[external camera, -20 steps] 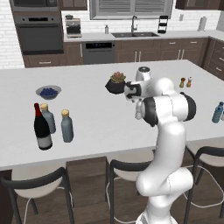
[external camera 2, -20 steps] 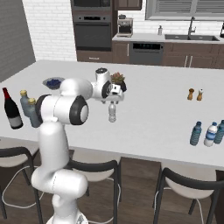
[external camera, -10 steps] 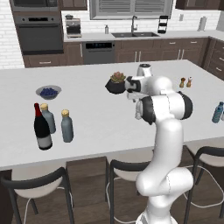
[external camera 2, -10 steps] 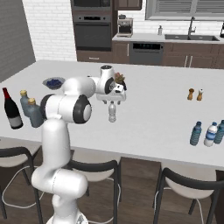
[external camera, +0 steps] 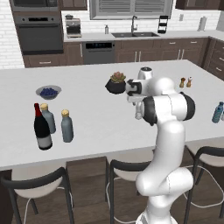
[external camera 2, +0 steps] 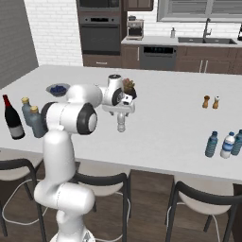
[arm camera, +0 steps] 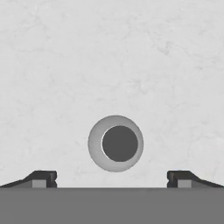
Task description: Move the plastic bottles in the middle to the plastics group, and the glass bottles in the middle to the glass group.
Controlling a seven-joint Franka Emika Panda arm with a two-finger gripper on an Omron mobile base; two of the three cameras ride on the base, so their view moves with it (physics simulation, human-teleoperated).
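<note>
On the left of the white table stands the glass group: a dark wine bottle and two grey yellow-capped bottles close beside it. In the middle, one clear bottle with a dark cap stands upright directly under the pincer, whose jaws gape wide and hold nothing. On the right, two blue plastic bottles and a white one stand together. Sorting seems nearly done; this middle bottle remains.

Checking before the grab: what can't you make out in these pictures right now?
- Hand view: bottle seen from straight above; its material is unclear.
- Right base view: gripper overlaps that bottle's top; contact unclear.
- Right base view: rightmost blue bottle cut by the edge.
</note>
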